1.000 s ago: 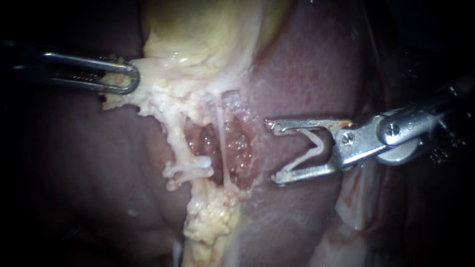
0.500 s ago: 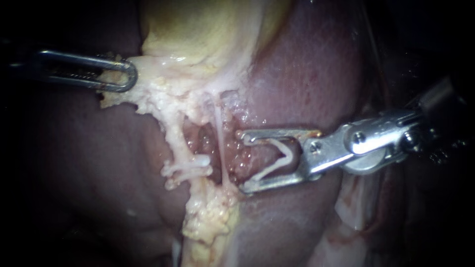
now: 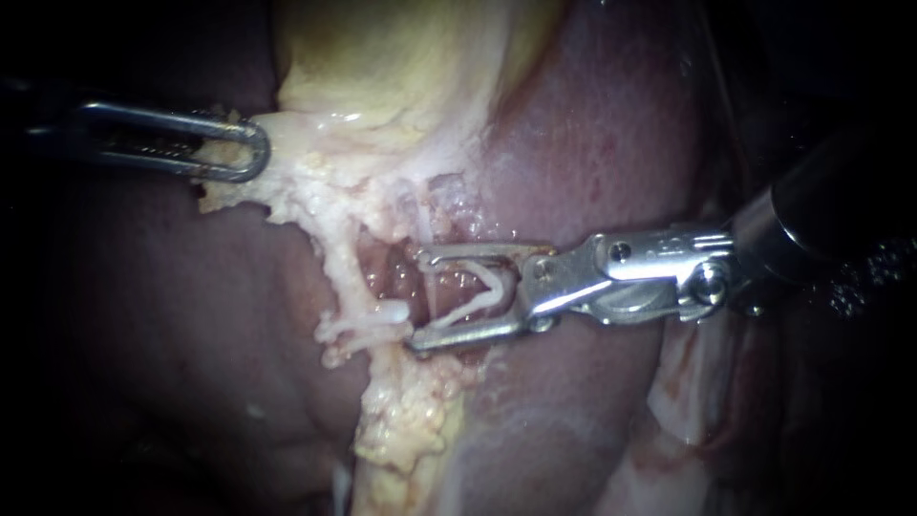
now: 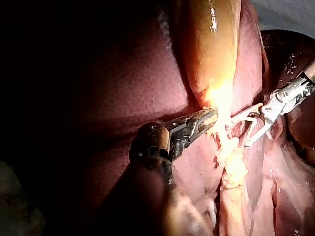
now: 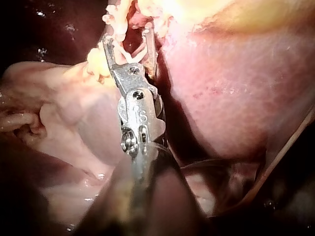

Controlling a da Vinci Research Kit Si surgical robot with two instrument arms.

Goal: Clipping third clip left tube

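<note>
Comparing with a second ago, my right instrument (image 3: 420, 299) has advanced across the liver (image 3: 592, 134). Its wide-standing jaws both touch the open white clip (image 3: 492, 287) they carry and now straddle the thin tube (image 3: 421, 225), while the left tube (image 3: 344, 282) lies just beyond their tips. My left instrument (image 3: 234, 148) stays level, its jaws pinching pale fatty tissue (image 3: 287, 191) below the gallbladder (image 3: 382, 67).

Surgical bench: liver (image 3: 592, 143), gallbladder (image 3: 401, 67), left instrument (image 3: 256, 149), right instrument (image 3: 420, 298).

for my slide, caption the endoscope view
Right instrument, loaded with a clip, straddles a thin tube; left instrument holds fatty tissue by the gallbladder.
</note>
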